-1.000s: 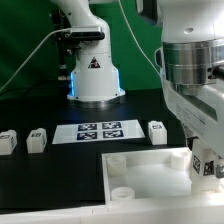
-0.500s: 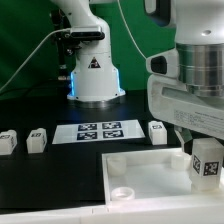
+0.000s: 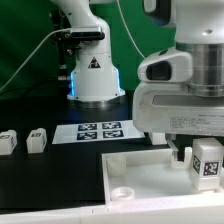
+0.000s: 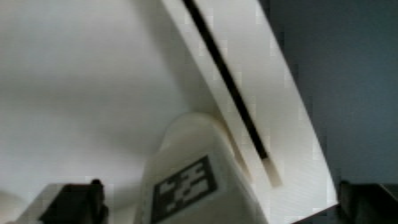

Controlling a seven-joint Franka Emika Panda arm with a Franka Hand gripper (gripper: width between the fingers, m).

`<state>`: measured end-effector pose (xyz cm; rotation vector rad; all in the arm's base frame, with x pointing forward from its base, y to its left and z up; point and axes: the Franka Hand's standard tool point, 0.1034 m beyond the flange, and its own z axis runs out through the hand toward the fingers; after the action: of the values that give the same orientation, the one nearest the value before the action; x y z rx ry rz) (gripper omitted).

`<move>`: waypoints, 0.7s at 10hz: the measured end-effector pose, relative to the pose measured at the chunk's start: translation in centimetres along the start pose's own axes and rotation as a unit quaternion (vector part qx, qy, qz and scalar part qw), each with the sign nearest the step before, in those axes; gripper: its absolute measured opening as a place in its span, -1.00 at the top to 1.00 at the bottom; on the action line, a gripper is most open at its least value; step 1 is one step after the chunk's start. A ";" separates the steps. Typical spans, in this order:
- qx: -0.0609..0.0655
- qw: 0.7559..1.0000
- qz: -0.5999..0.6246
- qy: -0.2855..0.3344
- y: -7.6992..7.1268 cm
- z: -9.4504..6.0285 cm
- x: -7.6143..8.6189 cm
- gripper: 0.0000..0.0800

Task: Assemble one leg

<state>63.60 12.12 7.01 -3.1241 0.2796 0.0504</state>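
Observation:
My gripper (image 3: pixel 203 152) is at the exterior view's right and is open around a leg (image 3: pixel 207 160), a small white block with a black-and-white tag facing out. The leg is at the right corner of the large flat white board (image 3: pixel 140 168). In the wrist view the leg (image 4: pixel 199 170) sticks out between the dark fingertips (image 4: pixel 75 200) of the gripper (image 4: pixel 217 208), with the board's edge (image 4: pixel 249 90) beyond it. Two more legs (image 3: pixel 8 141) (image 3: pixel 37 139) stand on the black table at the left.
The marker board (image 3: pixel 98 131) lies in front of the robot base (image 3: pixel 95 70). A round corner socket (image 3: pixel 122 193) shows at the board's near left. The arm's body hides the area right of the marker board.
The arm's body has turned, and now covers the leg that stood right of the marker board. The leg between the fingertips has hardly moved in the last half second.

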 end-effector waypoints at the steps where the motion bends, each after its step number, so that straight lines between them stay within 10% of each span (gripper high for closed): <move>1: 0.005 0.999 -0.044 0.016 0.0 -0.3 0.5 -0.62; 3: 0.005 0.999 -0.032 0.014 0.0 -0.1 0.4 -0.59; 5: 0.008 0.999 0.035 0.012 -0.1 -0.1 0.3 0.28; 7: 0.009 0.990 0.142 0.011 0.1 -0.1 0.4 0.26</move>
<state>63.96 11.96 7.07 -3.0415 0.7192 0.0131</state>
